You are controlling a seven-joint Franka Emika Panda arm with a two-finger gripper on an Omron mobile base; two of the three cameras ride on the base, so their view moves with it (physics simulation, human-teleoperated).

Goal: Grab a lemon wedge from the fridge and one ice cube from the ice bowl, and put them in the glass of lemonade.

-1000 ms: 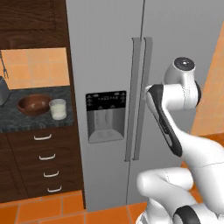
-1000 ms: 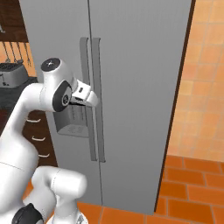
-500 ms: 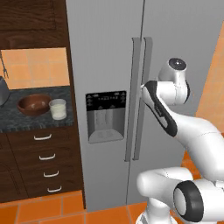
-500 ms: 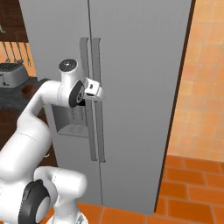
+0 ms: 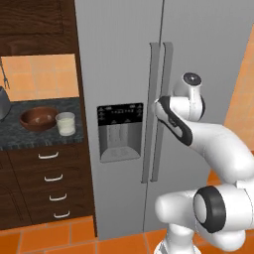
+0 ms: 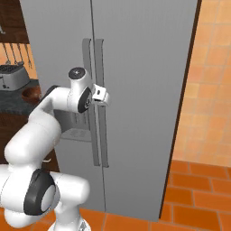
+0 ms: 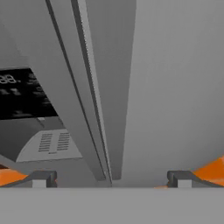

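A: The fridge [image 5: 124, 74] — where does it stand, and are the doors shut?

B: It fills the middle of both base views, tall and grey, both doors closed. Its two long vertical handles [image 5: 157, 111] run side by side down the centre seam, and the black dispenser panel [image 5: 120, 131] sits in the left door.

A: And the gripper [image 6: 103, 95]?

B: Up at the handles, around mid-height of them. In the hand view the two fingertips [image 7: 41, 178] stand wide apart at the bottom, with the handle pair [image 7: 94, 109] running up between them. Nothing is held. I cannot tell whether a finger touches a handle.

A: What about the other things?

B: To the left of the fridge, on the dark counter [image 5: 30, 139], the ice bowl [image 5: 38, 118] sits with the glass of lemonade [image 5: 65, 123] just beside it on its right. White-handled drawers [image 5: 49, 178] are below them.

A: The lemon wedge?

B: Can't say where it lies with the doors closed.
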